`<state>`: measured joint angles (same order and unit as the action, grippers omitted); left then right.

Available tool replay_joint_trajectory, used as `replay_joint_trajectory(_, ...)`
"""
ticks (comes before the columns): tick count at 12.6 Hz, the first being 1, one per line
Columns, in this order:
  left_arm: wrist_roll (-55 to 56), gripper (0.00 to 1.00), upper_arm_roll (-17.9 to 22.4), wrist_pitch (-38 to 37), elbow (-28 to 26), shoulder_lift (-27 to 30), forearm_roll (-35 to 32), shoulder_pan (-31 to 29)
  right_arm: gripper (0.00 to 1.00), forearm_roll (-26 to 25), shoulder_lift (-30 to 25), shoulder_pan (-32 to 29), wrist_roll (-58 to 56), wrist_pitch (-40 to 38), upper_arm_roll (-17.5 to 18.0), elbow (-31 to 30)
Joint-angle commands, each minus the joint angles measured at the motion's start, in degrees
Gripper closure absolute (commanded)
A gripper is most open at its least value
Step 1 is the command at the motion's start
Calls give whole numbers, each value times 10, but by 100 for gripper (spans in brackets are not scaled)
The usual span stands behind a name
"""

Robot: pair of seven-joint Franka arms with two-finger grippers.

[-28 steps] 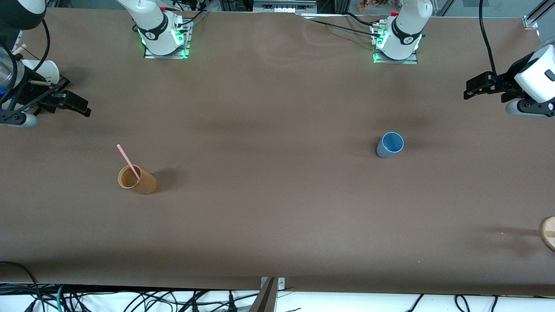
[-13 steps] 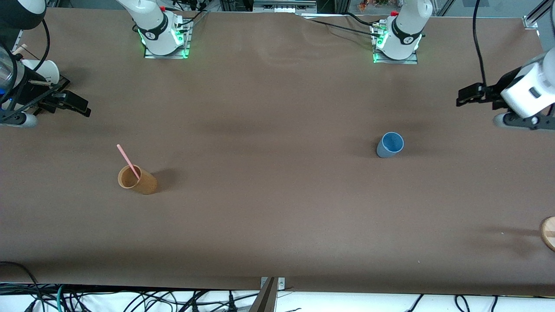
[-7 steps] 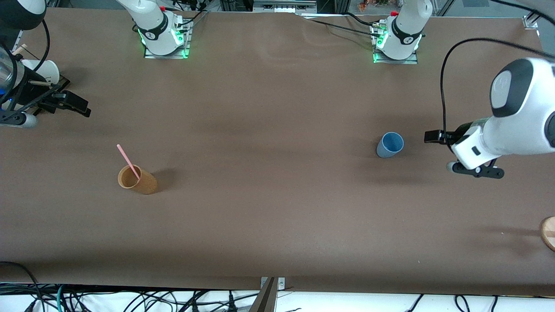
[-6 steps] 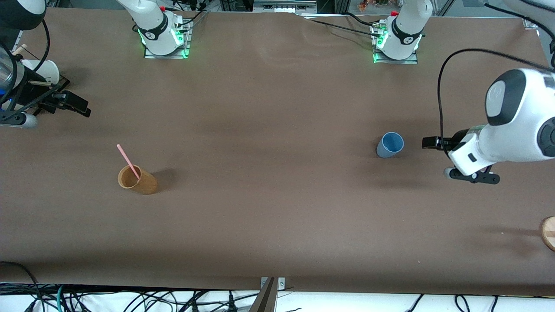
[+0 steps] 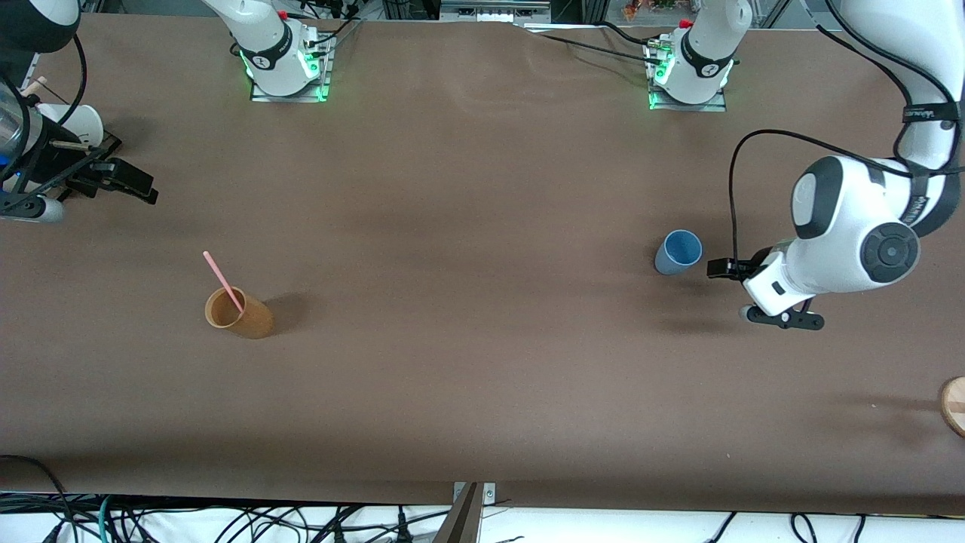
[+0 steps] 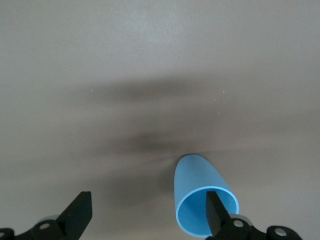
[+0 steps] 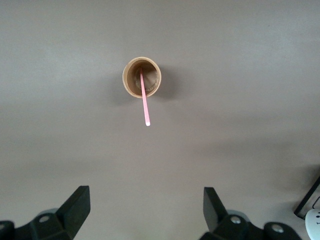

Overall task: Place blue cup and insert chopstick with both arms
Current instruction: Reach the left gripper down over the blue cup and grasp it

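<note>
The blue cup (image 5: 678,253) stands upright on the brown table toward the left arm's end. My left gripper (image 5: 718,268) is open and empty, still well above the table, short of the cup on the side toward the left arm's end. In the left wrist view the cup (image 6: 200,192) lies off to one side of the gripper (image 6: 147,217), with one finger (image 6: 215,216) in front of its mouth. The pink chopstick (image 5: 223,280) leans in the orange-brown cup (image 5: 240,314). My right gripper (image 5: 139,185) waits open and empty at the right arm's end; its wrist view (image 7: 145,210) shows the chopstick (image 7: 144,100) in that cup (image 7: 142,76).
A white paper cup (image 5: 78,123) stands at the right arm's end of the table, beside the right gripper. A round wooden piece (image 5: 954,406) lies at the table's edge at the left arm's end, nearer the front camera.
My left arm has swung in from the table's end and come down toward the blue cup. The right arm, both cups and the chopstick have not moved.
</note>
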<state>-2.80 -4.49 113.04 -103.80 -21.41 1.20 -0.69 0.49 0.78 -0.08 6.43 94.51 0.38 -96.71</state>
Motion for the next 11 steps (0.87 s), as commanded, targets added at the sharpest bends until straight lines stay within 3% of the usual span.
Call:
replay_joint_trajectory(1, -7, 0, 3, 80, -117, 67, -4, 5, 0, 7, 2, -5, 2, -3, 3, 9)
replay_joint_trajectory(6, -7, 0, 3, 192, -228, 99, -5, 7, 0, 7, 2, -5, 2, -3, 3, 9)
replay_joint_trajectory(11, -2, 0, 3, 206, -254, 101, -4, 16, 0, 7, 2, -5, 2, -3, 3, 9)
